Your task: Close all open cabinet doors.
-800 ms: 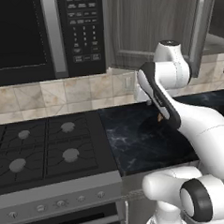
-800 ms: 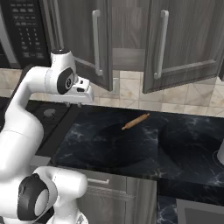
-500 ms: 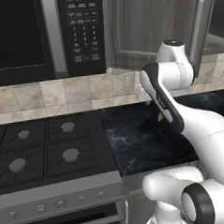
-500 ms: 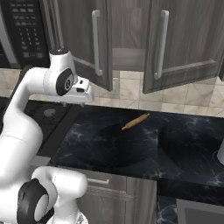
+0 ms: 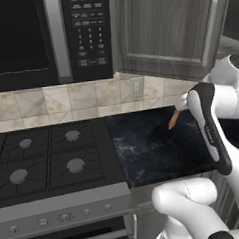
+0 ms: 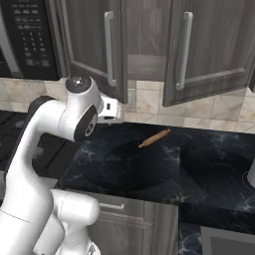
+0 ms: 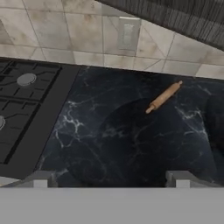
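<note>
Two dark wood-grain cabinet doors hang ajar above the counter. The left door (image 6: 92, 42) swings out toward me, its silver handle (image 6: 108, 47) near its free edge; the same door (image 5: 166, 28) shows in the left base view, and its lower edge (image 7: 183, 16) crosses the top of the hand view. The right door (image 6: 211, 45) is also swung out. My gripper (image 7: 109, 181) is open, fingertips (image 7: 40, 179) wide apart, empty, pointing down at the black counter (image 7: 127, 144). The hand (image 6: 110, 110) sits below the left door, apart from it.
A wooden rolling pin (image 6: 154, 138) (image 7: 163, 97) lies on the marble counter near the tiled wall. The gas stove (image 5: 43, 156) is to the left, with the microwave (image 5: 46, 36) above it. A wall outlet (image 7: 128, 34) sits on the backsplash.
My arm's elbow and hand have swung a little to the right and lower under the left door. Both doors stand as before.
</note>
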{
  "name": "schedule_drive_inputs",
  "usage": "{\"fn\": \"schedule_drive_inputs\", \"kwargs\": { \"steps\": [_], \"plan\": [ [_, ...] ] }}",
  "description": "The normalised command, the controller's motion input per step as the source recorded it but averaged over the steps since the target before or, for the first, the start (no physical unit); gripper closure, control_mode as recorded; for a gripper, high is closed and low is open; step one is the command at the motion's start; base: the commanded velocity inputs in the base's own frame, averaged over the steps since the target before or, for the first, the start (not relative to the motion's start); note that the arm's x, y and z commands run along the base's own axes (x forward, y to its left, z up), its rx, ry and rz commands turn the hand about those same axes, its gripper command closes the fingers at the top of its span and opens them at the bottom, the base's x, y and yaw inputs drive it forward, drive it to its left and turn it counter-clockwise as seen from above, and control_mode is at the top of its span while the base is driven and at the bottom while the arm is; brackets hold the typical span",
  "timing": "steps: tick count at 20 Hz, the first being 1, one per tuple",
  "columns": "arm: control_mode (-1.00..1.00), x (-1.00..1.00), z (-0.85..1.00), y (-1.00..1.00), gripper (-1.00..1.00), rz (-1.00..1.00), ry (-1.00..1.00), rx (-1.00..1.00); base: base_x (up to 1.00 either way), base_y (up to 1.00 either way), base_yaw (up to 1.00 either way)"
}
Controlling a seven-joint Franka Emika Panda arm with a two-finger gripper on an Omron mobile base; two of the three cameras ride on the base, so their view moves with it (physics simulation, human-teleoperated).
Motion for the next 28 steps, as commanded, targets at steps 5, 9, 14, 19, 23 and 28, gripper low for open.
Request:
{"fn": "schedule_drive_inputs", "kwargs": {
  "steps": [5,9,14,19,23,28],
  "plan": [
    [-1.00,-0.21,0.14,-0.70,-1.00,0.01,-0.44,0.02,0.00,0.00,0.00],
    [-1.00,-0.13,0.22,-0.61,-1.00,0.00,-0.44,0.00,0.00,0.00,0.00],
    [-1.00,-0.02,0.40,-0.58,-1.00,0.00,-0.37,0.01,0.00,0.00,0.00],
    [-1.00,0.00,0.54,-0.65,-1.00,0.00,-0.24,0.07,0.00,0.00,0.00],
    [-1.00,0.00,0.60,-0.64,-1.00,0.00,-0.14,0.07,0.00,0.00,0.00],
    [-1.00,0.00,0.57,-0.63,-1.00,0.00,-0.07,0.07,0.00,0.00,0.00]
  ]
}}
